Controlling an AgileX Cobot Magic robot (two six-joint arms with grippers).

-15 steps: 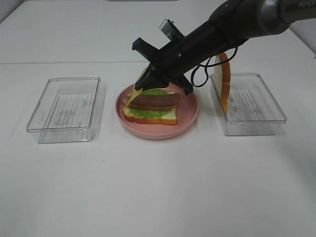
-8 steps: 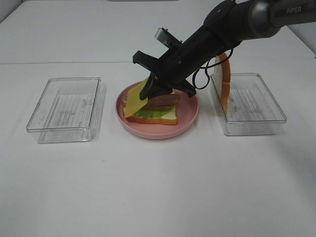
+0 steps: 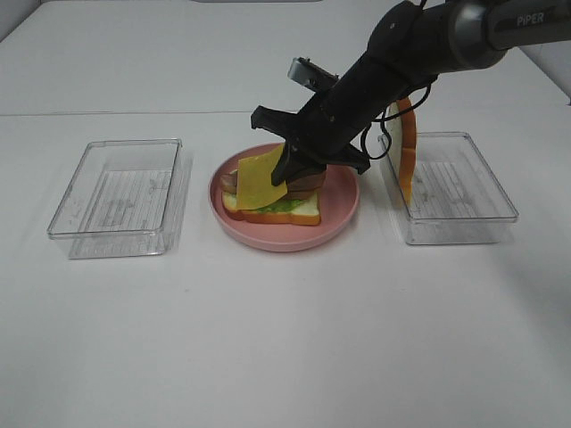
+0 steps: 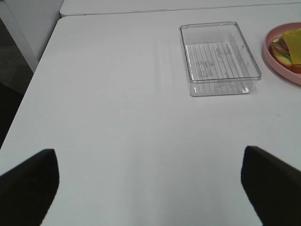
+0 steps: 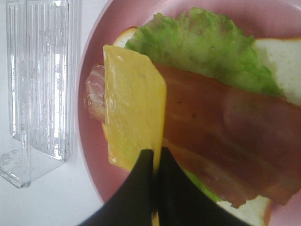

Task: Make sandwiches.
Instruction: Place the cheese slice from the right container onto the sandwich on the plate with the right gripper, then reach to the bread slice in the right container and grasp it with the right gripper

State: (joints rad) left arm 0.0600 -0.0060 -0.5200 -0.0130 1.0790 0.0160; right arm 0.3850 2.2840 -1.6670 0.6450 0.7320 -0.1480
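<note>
White table (image 3: 285, 339) fills the front, with nothing on it close by. The left gripper (image 4: 150, 188) hangs well above the table, its two dark fingers spread wide apart, holding nothing.

A bit further back sits a pink plate (image 3: 339, 214). On it is a bread slice (image 3: 303, 212), then a green lettuce leaf (image 5: 207, 47), then the brown bacon strips (image 5: 235, 136). This is the sandwich being built.

The right gripper (image 3: 287, 169) reaches over the plate. Its fingers are squeezed together on one edge of the yellow cheese square (image 3: 260, 178). The cheese hangs at a slant, across the bacon, over the bread.

If the cheese is let go here, I think it should settle on the bacon, because most of it sits over the stack. It might also stick to the fingers and get pulled away.

On either side of the plate is a clear tray: the left tray (image 3: 116, 196) and the right tray (image 3: 455, 192). The second bread slice (image 3: 406, 152) stands on its edge in the right tray, waiting to go on top.
</note>
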